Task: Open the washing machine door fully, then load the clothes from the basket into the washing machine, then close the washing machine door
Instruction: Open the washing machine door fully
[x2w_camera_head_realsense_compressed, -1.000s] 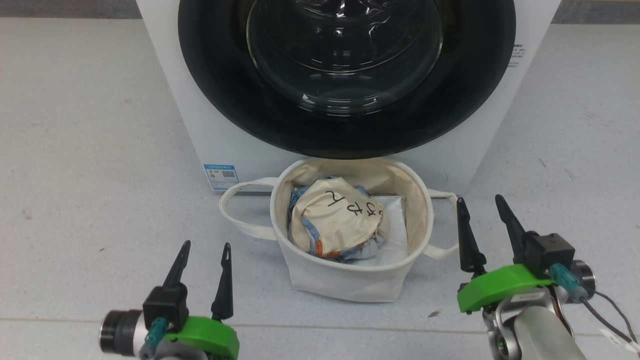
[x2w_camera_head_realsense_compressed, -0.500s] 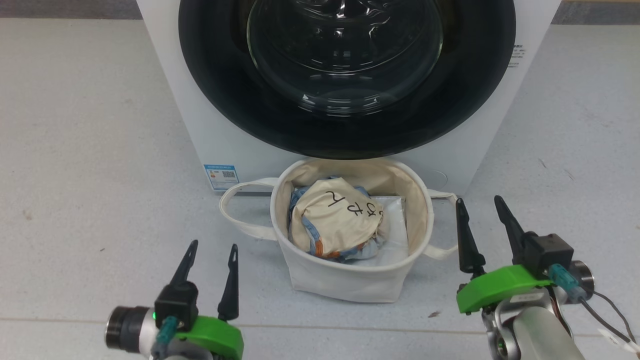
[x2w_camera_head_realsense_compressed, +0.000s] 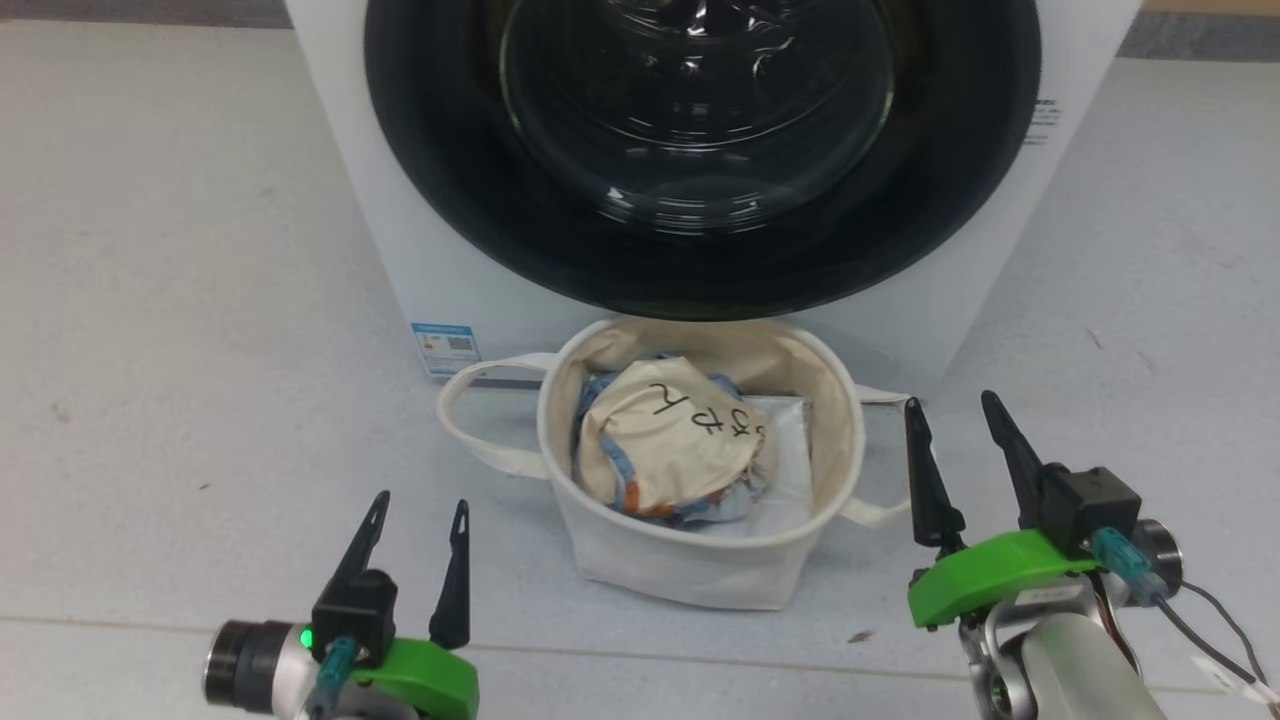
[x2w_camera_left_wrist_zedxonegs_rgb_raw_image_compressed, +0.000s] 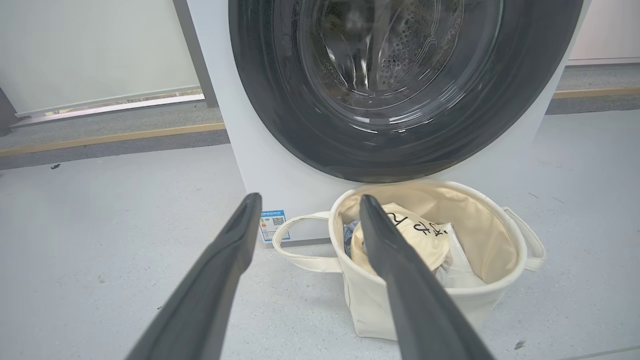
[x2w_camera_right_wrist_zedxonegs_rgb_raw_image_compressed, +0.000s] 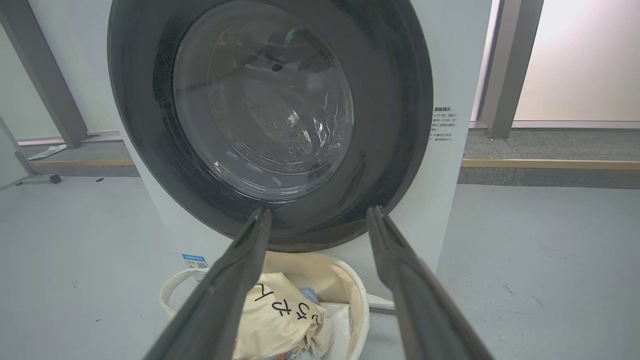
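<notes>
Nearest the robot, two grippers hang low over the pale grey speckled floor (x2w_camera_head_realsense_compressed: 180, 300). The left gripper (x2w_camera_head_realsense_compressed: 421, 502) and the right gripper (x2w_camera_head_realsense_compressed: 949, 400) each have two long dark fingers spread apart with nothing between them, and each sits on a bright green mount.

Between them, slightly further on, stands one small round cream canvas basket (x2w_camera_head_realsense_compressed: 690, 575) with two looped fabric handles. The right gripper's fingertips are just beside the right-hand loop (x2w_camera_head_realsense_compressed: 880, 512). In the basket lies one bundle of clothes (x2w_camera_head_realsense_compressed: 665, 450): cream fabric over light blue cloth with orange-brown print. It rests beside a flat white sheet (x2w_camera_head_realsense_compressed: 792, 470). The cream fabric bears black handwritten marks that I cannot read with certainty. One dark speck (x2w_camera_head_realsense_compressed: 858, 635) lies on the floor near the basket.

Directly behind the basket is one white front-loading washing machine (x2w_camera_head_realsense_compressed: 440, 270). Its large round door (x2w_camera_head_realsense_compressed: 450, 150), with a glossy black rim and a clear glass bowl (x2w_camera_head_realsense_compressed: 700, 120), is closed. The basket sits just under the door's lower edge, in front of it. One small blue label (x2w_camera_head_realsense_compressed: 444, 347) with a QR code sits at the lower left corner. Its print and the small lettering (x2w_camera_head_realsense_compressed: 1043, 120) on the right of the machine's front are too small to read.
</notes>
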